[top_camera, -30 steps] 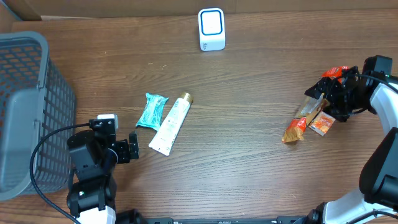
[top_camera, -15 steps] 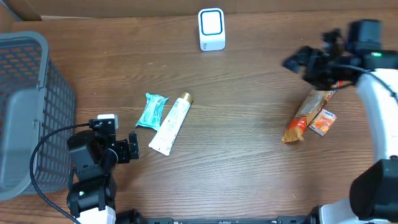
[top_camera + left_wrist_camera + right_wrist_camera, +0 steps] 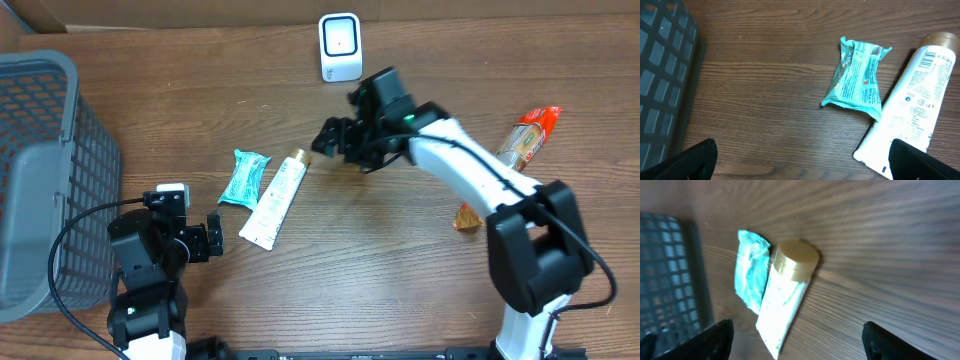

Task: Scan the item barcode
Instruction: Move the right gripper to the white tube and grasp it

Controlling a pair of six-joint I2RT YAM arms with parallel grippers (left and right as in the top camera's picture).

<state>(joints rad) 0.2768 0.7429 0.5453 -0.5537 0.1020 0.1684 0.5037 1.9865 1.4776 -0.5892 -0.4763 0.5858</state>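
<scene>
Tabletop (image 3: 400,260) with basket (image 3: 40,170), scanner (image 3: 340,47), tube (image 3: 275,200), teal packet (image 3: 244,178)

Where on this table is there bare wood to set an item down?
Bare table along the near edge, between the left gripper and the right arm; also between the basket and the scanner. Crowded where the teal packet, tube and right gripper cluster.

basket (image 3: 45,62) cut off at left, snack packet (image 3: 530,133) partly behind right arm (image 3: 470,170)
</scene>
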